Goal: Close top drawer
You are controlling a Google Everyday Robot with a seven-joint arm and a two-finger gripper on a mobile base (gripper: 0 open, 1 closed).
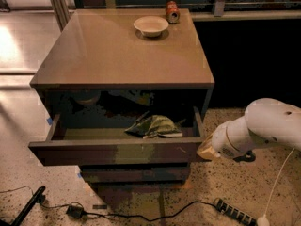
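The top drawer (117, 152) stands pulled out of the cabinet (122, 55), its flat front running from nine o'clock to three o'clock across the lower view, with a crumpled greenish cloth (155, 126) lying inside. The gripper (207, 150) sits at the front's right end, touching or just beside that corner, so the panel stretches away from it toward nine o'clock. Whether the gripper is open or closed I cannot tell. To my eye the push must go toward twelve o'clock, and from that corner it may skew the drawer.
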